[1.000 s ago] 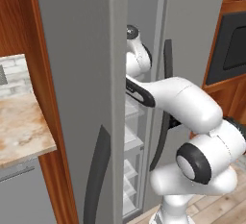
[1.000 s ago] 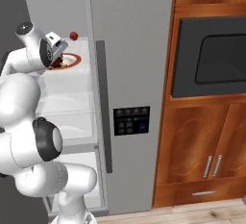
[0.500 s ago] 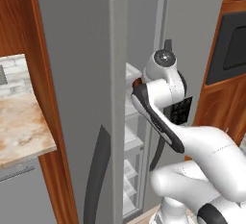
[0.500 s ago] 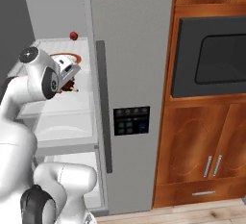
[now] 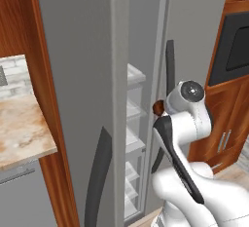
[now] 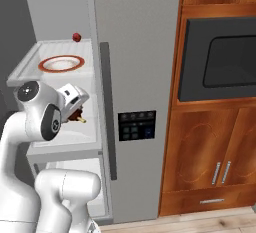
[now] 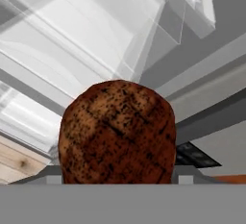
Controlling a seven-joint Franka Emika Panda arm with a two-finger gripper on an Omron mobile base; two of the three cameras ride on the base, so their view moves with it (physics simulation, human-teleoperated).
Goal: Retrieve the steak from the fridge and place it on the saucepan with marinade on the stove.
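The steak (image 7: 117, 131) is a dark reddish-brown lump that sits between my fingers at the bottom of the hand view. My gripper (image 6: 77, 114) is shut on it, and the meat hides my fingertips. In the right base view the steak (image 6: 79, 119) hangs in front of the open fridge (image 6: 135, 52), below its upper white shelf. From the left base view a brown edge of the steak (image 5: 158, 107) shows beside my wrist, just outside the fridge (image 5: 87, 75) opening. The saucepan and the stove are out of view.
An orange-rimmed plate (image 6: 61, 63) and a small red fruit (image 6: 76, 37) rest on the upper fridge shelf. The open grey door (image 5: 82, 123) stands to my left beside a marble counter (image 5: 19, 133). A black microwave (image 6: 220, 59) sits in wooden cabinets at the right.
My hand has drawn back from the plate on the upper shelf and dropped lower, out of the fridge, carrying the steak. The arm has folded in toward the base.
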